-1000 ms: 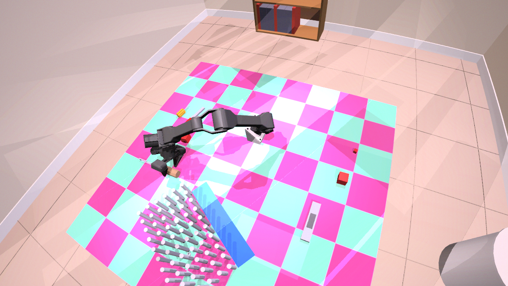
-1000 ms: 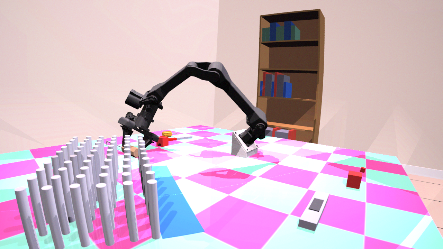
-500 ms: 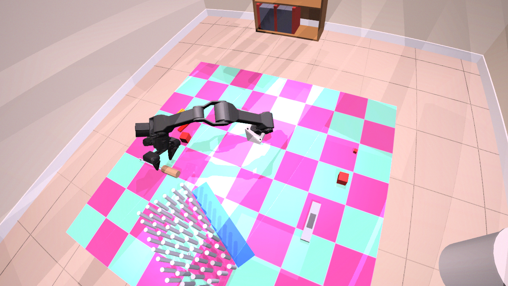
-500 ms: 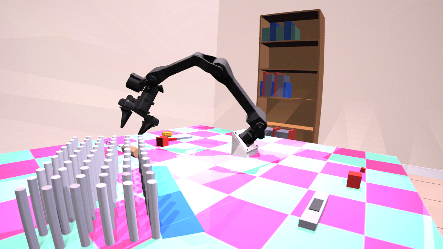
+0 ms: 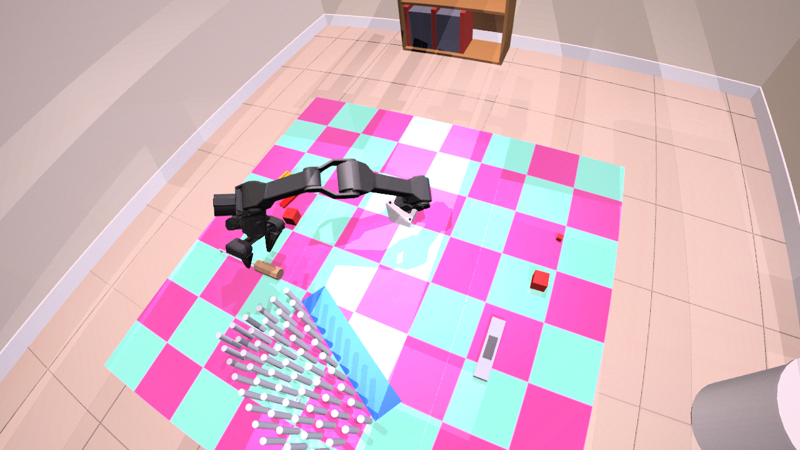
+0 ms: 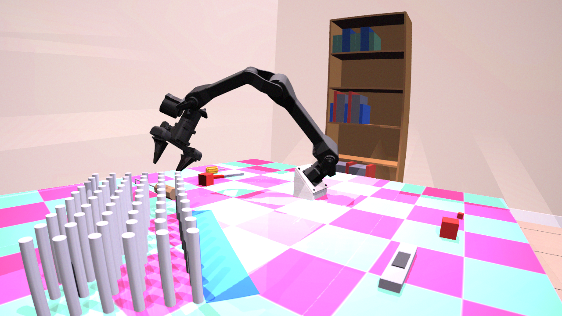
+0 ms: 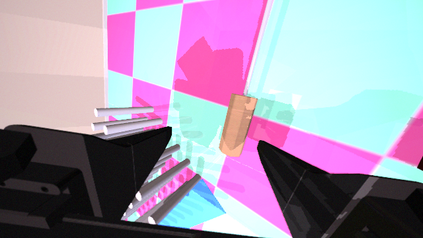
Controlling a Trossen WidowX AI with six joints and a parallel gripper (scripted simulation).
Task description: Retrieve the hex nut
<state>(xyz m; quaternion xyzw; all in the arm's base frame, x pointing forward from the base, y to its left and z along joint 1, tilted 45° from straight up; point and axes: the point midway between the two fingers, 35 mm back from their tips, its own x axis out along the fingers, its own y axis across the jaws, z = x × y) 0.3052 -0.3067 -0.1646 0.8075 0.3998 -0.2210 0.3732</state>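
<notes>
Tool (image 5: 259, 257) (image 6: 167, 165) (image 7: 215, 137), one: wide, unladen, above hook handle (image 5: 269, 269) (image 6: 165, 191) (image 7: 238, 125) | handle: on surface, beside spacer field (image 5: 290, 358) (image 6: 131, 271) (image 7: 170, 178) | nut: not discernible | step, presumably: tool selection | next: lower squarely, grip handle

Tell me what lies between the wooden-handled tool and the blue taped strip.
No object, just bare checkered tabletop between the wooden handle and blue strip, in the top view.

A plain room with a pale tiled floor (image 5: 660, 128) and, upper right in the exterior view, a tall brown wooden bookshelf (image 6: 407, 98); its exact kind is unclear.
</notes>
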